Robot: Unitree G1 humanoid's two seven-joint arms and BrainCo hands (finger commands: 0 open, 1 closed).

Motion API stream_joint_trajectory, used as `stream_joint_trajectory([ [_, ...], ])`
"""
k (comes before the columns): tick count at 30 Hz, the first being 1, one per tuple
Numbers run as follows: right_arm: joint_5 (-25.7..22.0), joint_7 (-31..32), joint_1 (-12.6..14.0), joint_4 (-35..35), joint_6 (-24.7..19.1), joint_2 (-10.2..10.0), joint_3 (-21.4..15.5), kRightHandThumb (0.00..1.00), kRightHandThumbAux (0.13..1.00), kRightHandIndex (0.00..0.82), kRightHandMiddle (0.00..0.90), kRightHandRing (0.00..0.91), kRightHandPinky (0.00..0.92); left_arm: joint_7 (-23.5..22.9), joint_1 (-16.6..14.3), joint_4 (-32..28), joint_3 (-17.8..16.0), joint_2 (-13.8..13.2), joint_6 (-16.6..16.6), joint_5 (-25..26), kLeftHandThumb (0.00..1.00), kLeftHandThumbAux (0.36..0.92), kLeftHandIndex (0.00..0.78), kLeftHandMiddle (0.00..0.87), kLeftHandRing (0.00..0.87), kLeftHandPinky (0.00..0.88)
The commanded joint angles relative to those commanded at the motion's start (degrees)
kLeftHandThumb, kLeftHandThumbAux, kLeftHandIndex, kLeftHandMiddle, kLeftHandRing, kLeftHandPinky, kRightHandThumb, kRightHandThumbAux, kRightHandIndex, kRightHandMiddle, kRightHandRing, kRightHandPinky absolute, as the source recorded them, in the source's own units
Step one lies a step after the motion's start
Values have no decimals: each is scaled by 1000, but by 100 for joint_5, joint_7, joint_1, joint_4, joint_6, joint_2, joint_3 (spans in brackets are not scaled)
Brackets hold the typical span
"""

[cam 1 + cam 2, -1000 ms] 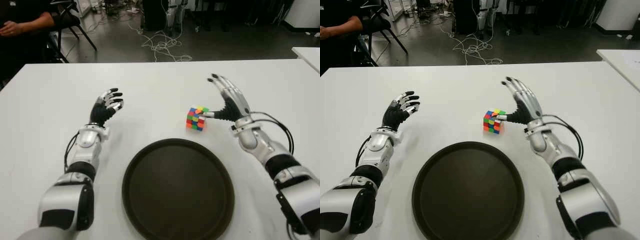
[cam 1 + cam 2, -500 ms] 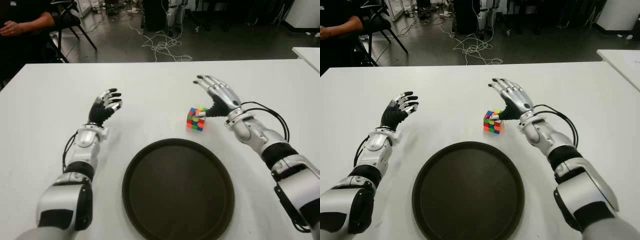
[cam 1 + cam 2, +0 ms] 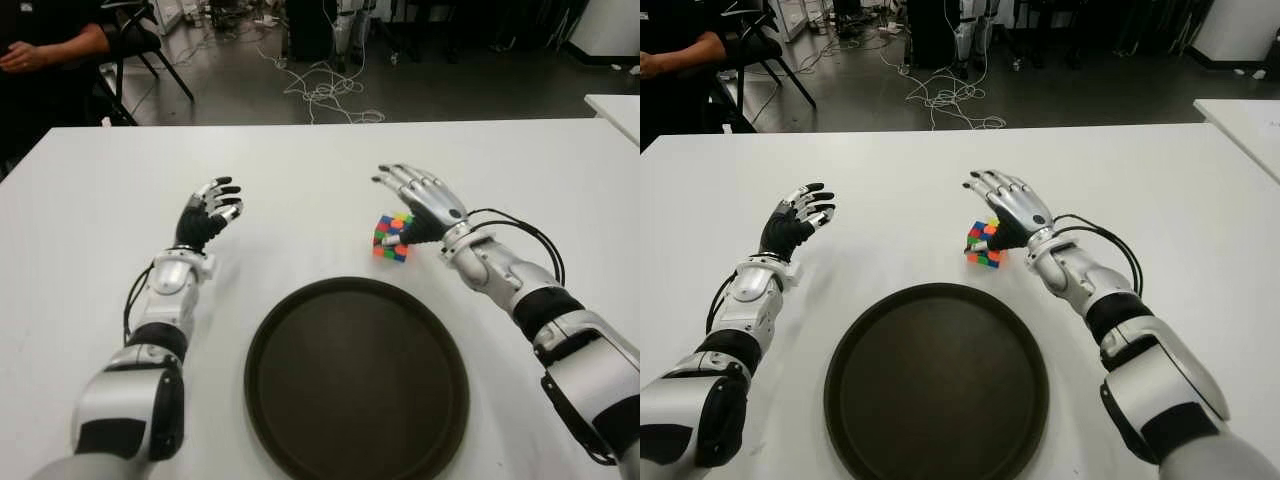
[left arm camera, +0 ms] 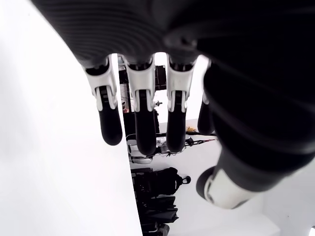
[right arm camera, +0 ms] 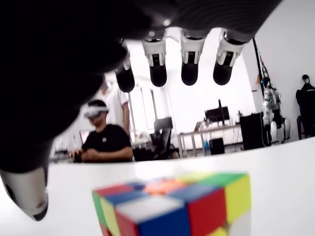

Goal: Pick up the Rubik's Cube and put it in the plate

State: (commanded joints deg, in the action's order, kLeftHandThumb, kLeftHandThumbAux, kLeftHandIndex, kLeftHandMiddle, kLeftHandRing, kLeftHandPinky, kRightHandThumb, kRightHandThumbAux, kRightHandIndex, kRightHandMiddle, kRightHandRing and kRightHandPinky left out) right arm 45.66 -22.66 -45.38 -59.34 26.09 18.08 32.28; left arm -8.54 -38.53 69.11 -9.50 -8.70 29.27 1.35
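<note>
Left eye view shows a white table (image 3: 300,160) with a round dark brown plate (image 3: 356,378) at its near middle. Just beyond the plate's far right rim stands the small multicoloured Rubik's Cube (image 3: 391,237), resting on the table surface with red, blue, green, yellow and orange squares showing; it lies apart from the plate, not in it.

The robot's right hand (image 3: 418,200), silver with black fingertips, is arched over the cube from the right, palm down, with its fingers reaching past the cube's far side and its thumb in front of the cube's near face. From the right wrist view the cube (image 5: 172,209) sits on the table below the palm, the four fingertips (image 5: 189,73) hang spread above and beyond it without touching, and the thumb tip (image 5: 27,196) is off to one side of it. The hand is unclenched and holds nothing.

The left hand (image 3: 207,215) shows well to the left of the cube, beyond the plate's left side, raised with its fingers loosely extended; the left wrist view shows its fingers (image 4: 140,123) straight and apart, gripping nothing.

Beyond the table's far edge, a seated person (image 3: 45,45) in dark clothing is at the far left, and white cables (image 3: 325,95) lie tangled on the grey floor.
</note>
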Motion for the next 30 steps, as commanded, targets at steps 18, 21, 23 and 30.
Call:
stream_joint_trajectory([
  [18, -66, 365, 71, 96, -273, -20, 68, 0, 668, 44, 84, 43, 0, -4, 22, 15, 41, -50, 53, -50, 149, 792, 201, 258, 245, 246],
  [21, -103, 454, 61, 74, -301, -30, 62, 0, 667, 45, 90, 48, 0, -17, 25, 18, 42, -59, 61, -45, 145, 791, 199, 258, 247, 248],
  [23, -129, 536, 53, 54, -321, -34, 53, 0, 669, 43, 91, 50, 0, -21, 28, 23, 42, -64, 64, -41, 147, 789, 198, 257, 246, 248],
  [30, -186, 666, 15, -171, -340, -75, 25, 0, 696, 46, 100, 68, 25, -51, 41, 13, 55, -81, 90, -41, 158, 792, 193, 251, 240, 253],
])
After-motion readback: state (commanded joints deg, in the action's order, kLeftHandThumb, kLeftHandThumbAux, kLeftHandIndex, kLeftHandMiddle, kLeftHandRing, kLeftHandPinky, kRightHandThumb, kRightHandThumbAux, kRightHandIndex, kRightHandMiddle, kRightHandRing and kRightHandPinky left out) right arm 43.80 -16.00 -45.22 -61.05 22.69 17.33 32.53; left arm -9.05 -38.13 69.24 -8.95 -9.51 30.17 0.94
